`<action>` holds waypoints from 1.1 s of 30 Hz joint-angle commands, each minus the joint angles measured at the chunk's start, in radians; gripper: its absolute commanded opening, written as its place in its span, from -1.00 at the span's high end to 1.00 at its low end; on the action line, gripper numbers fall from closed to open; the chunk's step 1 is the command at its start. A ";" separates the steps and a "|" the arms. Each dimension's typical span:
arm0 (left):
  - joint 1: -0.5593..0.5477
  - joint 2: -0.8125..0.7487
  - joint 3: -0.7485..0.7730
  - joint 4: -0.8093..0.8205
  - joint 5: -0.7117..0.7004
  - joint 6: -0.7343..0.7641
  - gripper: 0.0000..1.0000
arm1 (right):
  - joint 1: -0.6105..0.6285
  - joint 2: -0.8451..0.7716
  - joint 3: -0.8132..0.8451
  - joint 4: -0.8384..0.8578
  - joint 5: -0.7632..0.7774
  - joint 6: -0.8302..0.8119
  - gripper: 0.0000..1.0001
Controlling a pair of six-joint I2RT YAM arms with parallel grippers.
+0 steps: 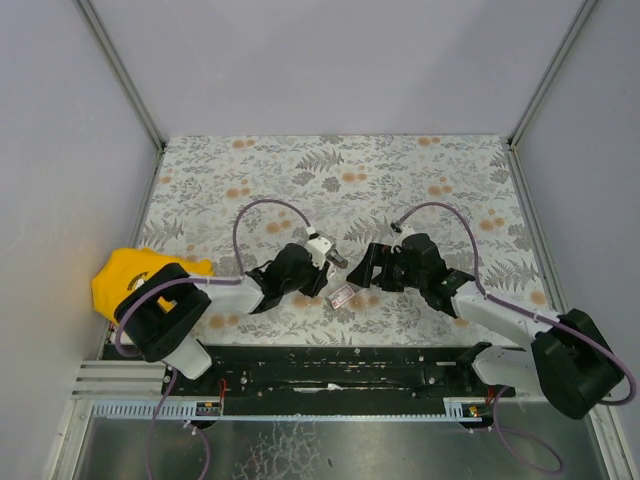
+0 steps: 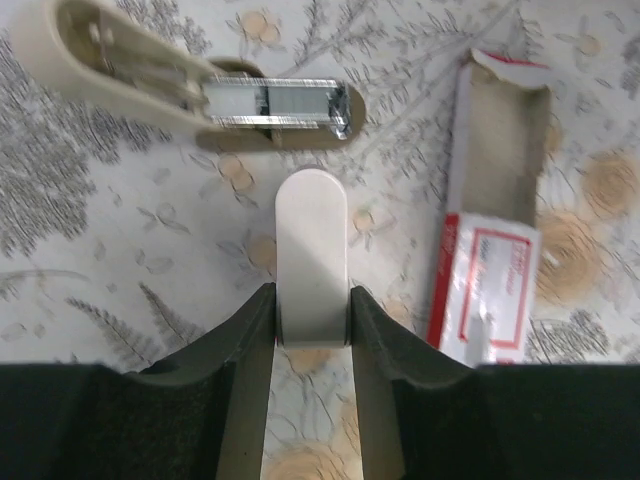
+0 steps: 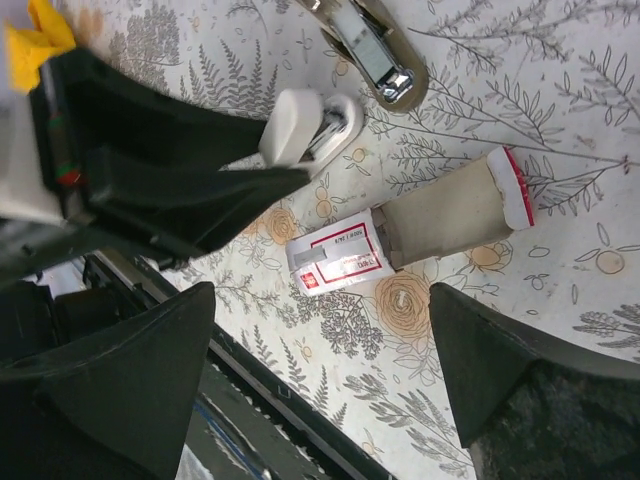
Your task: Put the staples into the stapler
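Note:
The stapler lies open on the flowered table. Its beige body with the shiny metal magazine [image 2: 275, 103] faces up, and also shows in the right wrist view [image 3: 385, 65]. My left gripper [image 2: 312, 295] is shut on a separate small white rounded object, seen in the top view [image 1: 320, 244]. The staples carton [image 2: 495, 270] is red and white, with its grey inner tray [image 3: 450, 212] slid partly out. It lies flat right of the left gripper [image 1: 314, 262]. My right gripper [image 3: 322, 290] is wide open and empty, hovering over the carton [image 3: 340, 265], [image 1: 343, 295].
A yellow object [image 1: 130, 275] sits at the table's left edge behind the left arm. The black rail with the arm bases [image 1: 330, 370] runs along the near edge. White walls [image 1: 330, 60] enclose the table.

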 commanded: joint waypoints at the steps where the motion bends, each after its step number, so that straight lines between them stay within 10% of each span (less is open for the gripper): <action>1: -0.015 -0.095 -0.111 0.131 0.093 -0.110 1.00 | -0.004 0.066 -0.008 0.150 -0.017 0.182 -0.90; 23: -0.022 -0.274 -0.273 0.362 0.209 -0.242 1.00 | 0.147 0.325 0.152 0.226 0.018 0.289 -0.95; 25: -0.024 -0.280 -0.281 0.383 0.223 -0.245 1.00 | 0.147 0.340 0.151 0.236 0.018 0.295 -0.73; 30: -0.025 -0.277 -0.281 0.377 0.213 -0.246 1.00 | 0.148 0.346 0.119 0.288 0.026 0.326 0.88; 33: -0.024 -0.271 -0.276 0.374 0.214 -0.245 1.00 | 0.148 0.340 0.104 0.309 0.034 0.342 1.00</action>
